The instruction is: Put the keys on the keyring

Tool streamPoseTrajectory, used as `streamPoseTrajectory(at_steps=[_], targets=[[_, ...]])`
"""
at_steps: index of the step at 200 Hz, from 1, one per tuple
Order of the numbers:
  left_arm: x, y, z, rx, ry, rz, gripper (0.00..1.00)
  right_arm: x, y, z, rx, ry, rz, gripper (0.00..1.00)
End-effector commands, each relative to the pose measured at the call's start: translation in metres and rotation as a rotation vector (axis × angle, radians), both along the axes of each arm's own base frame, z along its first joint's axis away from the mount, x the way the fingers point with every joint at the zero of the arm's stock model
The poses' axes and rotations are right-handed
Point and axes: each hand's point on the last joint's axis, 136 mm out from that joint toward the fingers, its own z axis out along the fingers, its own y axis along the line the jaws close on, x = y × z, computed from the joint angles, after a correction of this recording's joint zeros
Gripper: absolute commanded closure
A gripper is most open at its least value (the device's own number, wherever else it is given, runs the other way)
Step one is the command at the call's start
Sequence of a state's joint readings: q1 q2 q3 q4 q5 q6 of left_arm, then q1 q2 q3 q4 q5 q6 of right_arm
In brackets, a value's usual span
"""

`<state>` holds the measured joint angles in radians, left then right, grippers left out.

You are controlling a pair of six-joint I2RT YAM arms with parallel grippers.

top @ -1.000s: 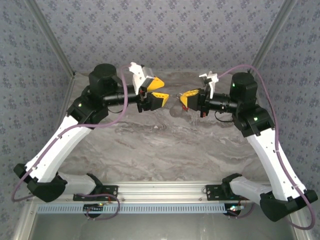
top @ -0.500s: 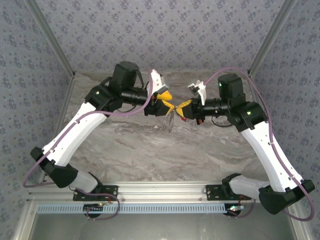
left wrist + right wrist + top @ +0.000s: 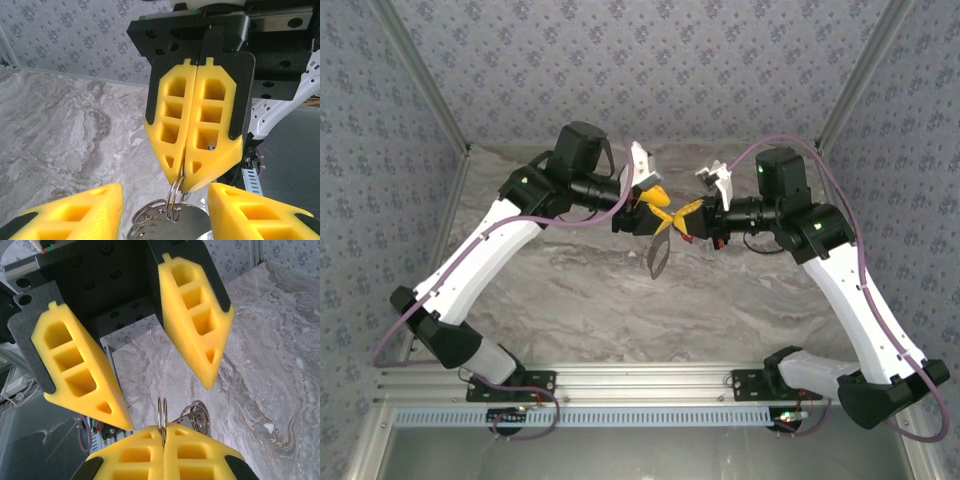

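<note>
Over the marble surface (image 3: 620, 300) the left arm (image 3: 490, 235) has edged in on the right hand (image 3: 186, 180); already close a second ago, now they meet; the left hand (image 3: 170, 401) stands released, one finger either side of the right hand's tips; the right hand is clenched on the keyring (image 3: 162, 416), which dangles just below it; I'd say threading is about to begin.
</note>
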<state>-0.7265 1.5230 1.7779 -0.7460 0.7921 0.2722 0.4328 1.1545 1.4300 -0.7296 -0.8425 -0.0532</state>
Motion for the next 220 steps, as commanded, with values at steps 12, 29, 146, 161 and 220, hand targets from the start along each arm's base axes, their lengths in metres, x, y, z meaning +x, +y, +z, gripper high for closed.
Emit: streamPoseTrajectory(at_steps=[12, 29, 146, 161, 220], targets=[[-0.009, -0.002, 0.011, -0.030, 0.003, -0.053, 0.57, -0.009, 0.000, 0.026, 0.047, -0.072, 0.023, 1.00], [-0.011, -0.004, 0.011, -0.033, 0.014, -0.068, 0.68, -0.009, 0.000, 0.027, 0.051, -0.075, 0.022, 1.00], [-0.021, -0.014, 0.020, -0.123, 0.030, -0.098, 1.00, -0.002, -0.007, 0.037, 0.083, -0.096, -0.030, 1.00], [-0.014, -0.013, 0.026, -0.165, 0.005, -0.042, 1.00, 0.000, -0.013, 0.038, 0.103, -0.090, -0.050, 0.80], [-0.011, -0.004, 0.056, -0.268, -0.034, 0.030, 1.00, 0.004, -0.018, 0.035, 0.177, -0.065, -0.058, 0.83]])
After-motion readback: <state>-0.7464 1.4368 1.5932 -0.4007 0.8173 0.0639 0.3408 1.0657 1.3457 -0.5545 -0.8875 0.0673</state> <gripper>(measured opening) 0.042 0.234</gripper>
